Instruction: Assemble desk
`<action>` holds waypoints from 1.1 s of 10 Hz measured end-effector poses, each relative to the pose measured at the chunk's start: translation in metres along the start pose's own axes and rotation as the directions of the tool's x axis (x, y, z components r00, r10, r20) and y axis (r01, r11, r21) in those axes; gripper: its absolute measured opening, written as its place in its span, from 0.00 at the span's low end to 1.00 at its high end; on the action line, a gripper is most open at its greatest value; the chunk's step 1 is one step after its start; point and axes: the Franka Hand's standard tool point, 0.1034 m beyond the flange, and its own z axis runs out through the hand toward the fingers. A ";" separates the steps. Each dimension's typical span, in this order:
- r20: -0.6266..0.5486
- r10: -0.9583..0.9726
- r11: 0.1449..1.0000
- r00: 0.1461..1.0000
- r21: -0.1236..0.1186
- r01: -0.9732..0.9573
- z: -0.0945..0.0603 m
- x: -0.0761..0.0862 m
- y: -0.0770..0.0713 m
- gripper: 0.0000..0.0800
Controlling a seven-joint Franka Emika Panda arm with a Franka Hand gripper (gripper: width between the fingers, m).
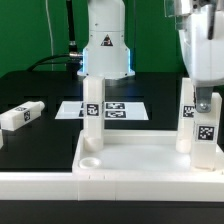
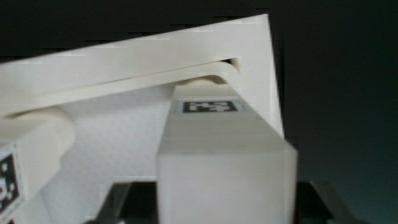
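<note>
1. The claw (image 1: 205,100) pinches the held leg (image 1: 207,132) near its upper end, jaws pressed on opposite flat sides. In the wrist view the leg (image 2: 222,150) runs straight out from between them. Gripping high leaves the foot free, which suits pushing it into a socket.
2. That leg hangs upright at the end of the top (image 1: 140,158) on the exterior view's right, with its foot down at the rim. I cannot tell whether it is seated or only touching. Holding it plumb is what a straight push-in calls for.
3. Just beside it stands what looks like a second leg (image 1: 187,125), also upright. The tagged white part close alongside in the wrist view (image 2: 27,150) is probably that one.
4. The left leg (image 1: 92,108) stands upright in the far corner on the exterior view's left, so it is likely fitted. The near socket (image 1: 90,158) on that side is round and empty.
5. The loose leg (image 1: 20,115) lies on its side on the black bench (image 1: 45,140), well apart from the top and apparently kept for later.
6. The top lies flat on the bench in front of the marker board (image 1: 115,108), hollow side up. This keeps the sockets facing the claw, so the desk is being built upside down.
7. The top is a shallow white plastic tray with a raised rim. The legs are square white blocks with black-and-white tags on their sides.
</note>
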 end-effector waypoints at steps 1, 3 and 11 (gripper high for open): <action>-0.001 -0.023 1.000 1.000 -0.001 0.023 0.001 0.000 0.000 0.38; -0.004 -0.094 0.995 0.996 -0.018 0.094 0.002 -0.001 0.001 0.63; 0.002 -0.651 0.759 0.759 -0.007 0.651 0.000 -0.008 -0.003 0.81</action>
